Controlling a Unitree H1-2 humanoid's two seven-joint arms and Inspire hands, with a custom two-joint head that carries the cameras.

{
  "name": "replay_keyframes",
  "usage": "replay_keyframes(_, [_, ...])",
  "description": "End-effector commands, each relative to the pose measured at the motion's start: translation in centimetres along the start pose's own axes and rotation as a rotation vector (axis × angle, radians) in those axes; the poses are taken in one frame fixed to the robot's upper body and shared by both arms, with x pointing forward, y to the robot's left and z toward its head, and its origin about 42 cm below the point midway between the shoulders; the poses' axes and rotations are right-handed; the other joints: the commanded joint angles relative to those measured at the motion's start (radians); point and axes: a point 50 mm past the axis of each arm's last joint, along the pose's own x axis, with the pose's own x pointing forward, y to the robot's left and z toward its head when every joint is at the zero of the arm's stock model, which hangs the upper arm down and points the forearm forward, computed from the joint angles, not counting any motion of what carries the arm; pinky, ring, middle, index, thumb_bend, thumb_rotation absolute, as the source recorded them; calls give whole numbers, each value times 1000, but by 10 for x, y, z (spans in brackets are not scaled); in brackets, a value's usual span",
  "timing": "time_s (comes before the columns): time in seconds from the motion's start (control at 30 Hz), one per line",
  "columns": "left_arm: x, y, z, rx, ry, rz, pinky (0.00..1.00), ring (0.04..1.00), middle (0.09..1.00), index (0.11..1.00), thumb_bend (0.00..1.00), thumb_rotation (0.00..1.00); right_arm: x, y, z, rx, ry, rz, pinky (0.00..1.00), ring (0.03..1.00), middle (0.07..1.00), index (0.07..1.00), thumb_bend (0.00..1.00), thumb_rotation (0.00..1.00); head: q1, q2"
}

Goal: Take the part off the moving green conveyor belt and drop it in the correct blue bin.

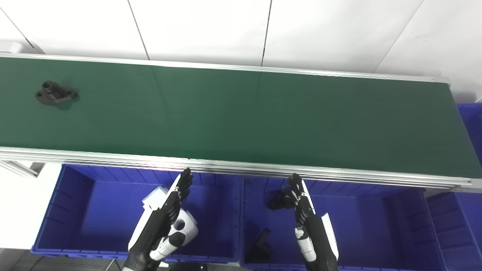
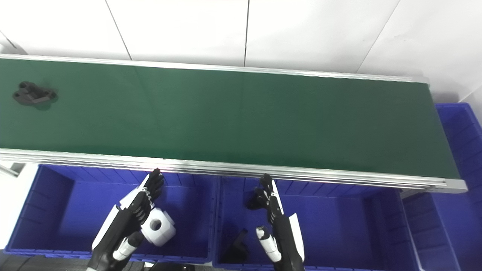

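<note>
A black flanged part (image 1: 55,92) lies on the green conveyor belt (image 1: 241,116) at its far left. Both hands hover over the blue bins below the belt's near rail, far from the part. My left hand (image 1: 167,210) is open with fingers extended, above the left bin (image 1: 75,210), where a white part (image 1: 184,226) lies beneath it. My right hand (image 1: 301,203) is open too, above the middle bin (image 1: 376,226), which holds a black part (image 1: 276,201) near the fingertips and another black part (image 1: 260,246) at the front.
A third blue bin (image 1: 463,222) stands at the far right, reaching past the belt's end. Aluminium rails (image 1: 241,167) edge the belt. White wall panels rise behind it.
</note>
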Motion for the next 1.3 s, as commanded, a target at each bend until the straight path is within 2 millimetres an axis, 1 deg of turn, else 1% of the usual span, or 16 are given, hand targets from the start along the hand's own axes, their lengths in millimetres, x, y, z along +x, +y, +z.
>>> replay_keyframes(0.0, [1, 3, 7, 12, -61, 6, 1000, 1000, 1000, 1000, 924, 865, -2, 2, 7, 14, -56, -4, 909, 918, 968, 1000, 973, 1000, 1, 0])
replay_keyframes(0.1, [1, 3, 7, 15, -61, 6, 1000, 1000, 1000, 1000, 930, 866, -2, 2, 7, 14, -54, -4, 909, 917, 967, 1000, 965, 1000, 1, 0])
replay_keyframes(0.27, [1, 3, 7, 11, -63, -1, 1000, 1000, 1000, 1000, 912, 866, -3, 3, 7, 12, -54, 1, 912, 917, 966, 1000, 945, 1000, -2, -3])
replay_keyframes(0.43, [0, 4, 7, 16, -63, -2, 1000, 1000, 1000, 1000, 923, 870, -3, 4, 7, 15, -54, 2, 913, 917, 965, 1000, 934, 1000, -5, -2])
replay_keyframes(0.5, [0, 4, 7, 21, -65, -1, 994, 1000, 1000, 1000, 911, 877, -3, 4, 7, 15, -54, 3, 915, 917, 964, 1000, 929, 1000, -3, -1])
replay_keyframes(0.9, [0, 4, 7, 21, -67, -4, 1000, 1000, 1000, 1000, 902, 871, -4, 4, 7, 14, -50, 3, 919, 917, 961, 1000, 927, 1000, -7, -1])
replay_keyframes(1.27, [1, 3, 5, 15, -67, -10, 1000, 1000, 1000, 1000, 907, 864, -3, 4, 4, 11, -51, 6, 919, 916, 961, 1000, 922, 1000, -8, -14])
